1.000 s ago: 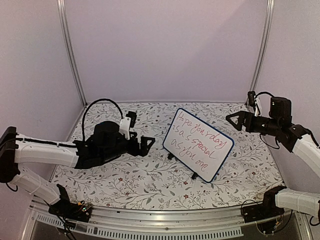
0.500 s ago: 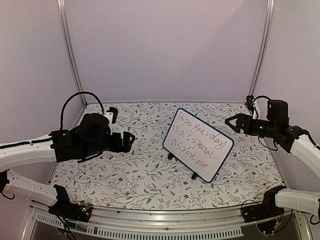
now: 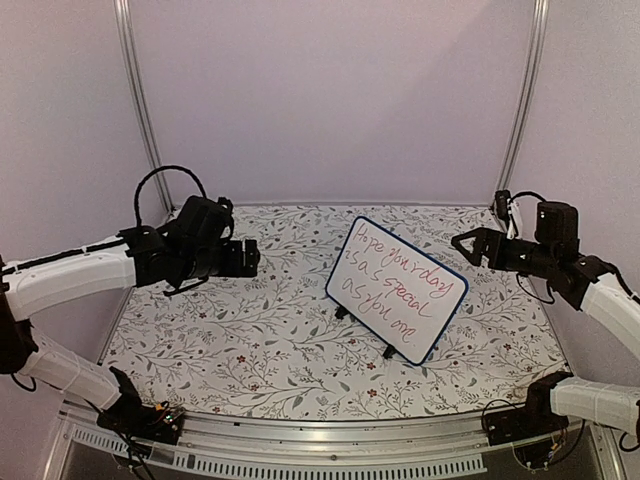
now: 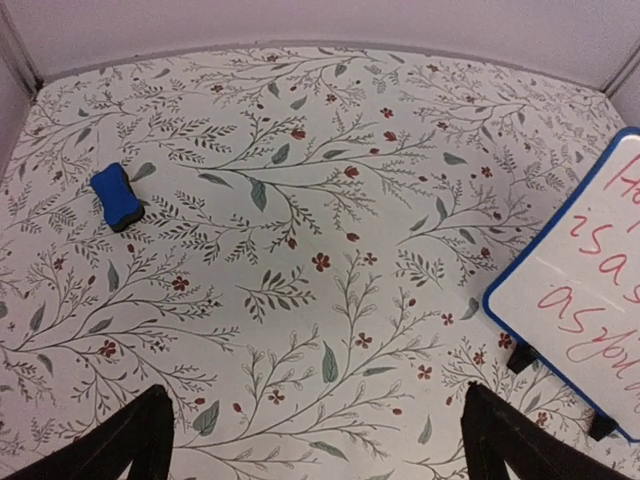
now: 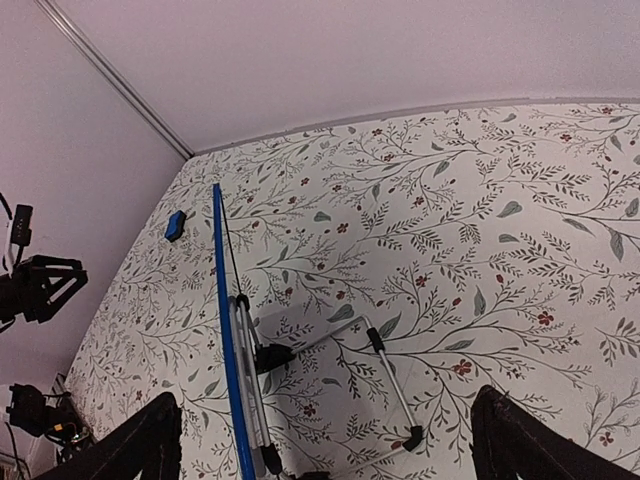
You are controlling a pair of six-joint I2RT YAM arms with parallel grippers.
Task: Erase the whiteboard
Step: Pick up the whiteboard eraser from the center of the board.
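The whiteboard (image 3: pixel 397 288) stands right of centre on the floral worktop (image 3: pixel 260 370), leaning back on its two black feet (image 3: pixel 387 351) and a wire stand (image 5: pixel 390 375) behind it. Its face is turned toward the arm bases, which leaves the red handwriting (image 3: pixel 385 285) open to a wipe. All three lines are there in full, so I judge that no erasing has begun. The blue eraser (image 4: pixel 117 196) lies flat near the worktop's left rear, well apart from the board. The left tool (image 3: pixel 248 258) hovers above the left side of the worktop, spread wide and holding nothing. Its wrist camera looks down over both eraser and board, a fair position for fetching the eraser first. The right tool (image 3: pixel 462 241) hangs raised at the right rear, behind the board, also wide open and empty. From there it sees the board edge-on, perhaps placed to steady the frame from the back so a wipe does not tip it.
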